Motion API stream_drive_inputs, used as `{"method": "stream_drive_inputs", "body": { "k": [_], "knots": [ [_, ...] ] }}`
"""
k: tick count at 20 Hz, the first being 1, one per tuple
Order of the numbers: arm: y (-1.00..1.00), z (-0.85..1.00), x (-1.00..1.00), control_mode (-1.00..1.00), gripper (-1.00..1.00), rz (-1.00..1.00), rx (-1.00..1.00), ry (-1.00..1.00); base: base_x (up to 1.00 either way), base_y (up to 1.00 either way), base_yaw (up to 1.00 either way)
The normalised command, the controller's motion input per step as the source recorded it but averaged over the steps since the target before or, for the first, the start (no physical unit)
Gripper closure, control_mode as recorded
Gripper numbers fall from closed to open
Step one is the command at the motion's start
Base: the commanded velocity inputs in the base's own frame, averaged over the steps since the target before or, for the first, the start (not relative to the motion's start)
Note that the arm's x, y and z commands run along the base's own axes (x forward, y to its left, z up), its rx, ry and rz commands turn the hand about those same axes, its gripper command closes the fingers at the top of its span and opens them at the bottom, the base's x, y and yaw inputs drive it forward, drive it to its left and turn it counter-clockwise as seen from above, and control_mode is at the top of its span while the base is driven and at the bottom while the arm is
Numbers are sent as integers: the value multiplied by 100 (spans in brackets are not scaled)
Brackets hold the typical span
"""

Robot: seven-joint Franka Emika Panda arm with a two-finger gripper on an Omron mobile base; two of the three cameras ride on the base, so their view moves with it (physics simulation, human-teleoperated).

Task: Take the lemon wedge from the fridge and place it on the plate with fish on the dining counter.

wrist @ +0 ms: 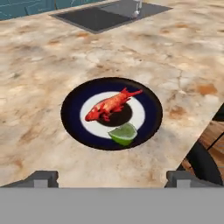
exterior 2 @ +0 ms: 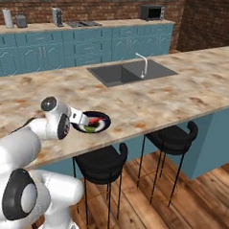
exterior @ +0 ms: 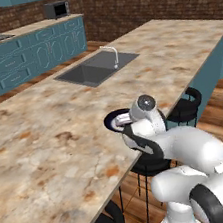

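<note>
The plate with fish (wrist: 72, 109) is a round dark-rimmed dish near the front edge of the dining counter (wrist: 43, 65). A red fish (wrist: 111, 104) lies across its light centre. The lemon wedge (wrist: 123, 133), yellow-green, rests on the plate just below the fish, free of the fingers. My gripper (wrist: 112, 178) hovers above and in front of the plate, open, with its two fingertips spread wide and nothing between them. From the right base view the gripper (exterior 2: 82, 118) sits over the plate (exterior 2: 105, 119); in the left base view the hand covers most of the plate (exterior: 110, 119). The fridge is out of view.
An inset grey sink (exterior 2: 123, 74) with a tap (exterior 2: 143, 65) lies further along the counter. Black stools (exterior 2: 101, 163) stand under the counter's edge, beside my arm. Teal wall cabinets (exterior 2: 82, 47) with a microwave (exterior 2: 152, 12) run along the brick wall behind.
</note>
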Motion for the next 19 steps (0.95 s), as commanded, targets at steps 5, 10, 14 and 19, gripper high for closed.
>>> {"method": "stream_drive_inputs", "body": {
  "k": [5,10,14,19],
  "knots": [
    [18,100,-100,-100,-100,0,-25,-51,0,0,0],
    [17,100,-100,-100,-100,-2,-13,-36,0,0,0],
    [-5,86,-100,-100,-100,3,-14,-44,0,0,0],
    [30,8,-66,-100,-100,12,-9,-50,0,0,0]
  ]
}}
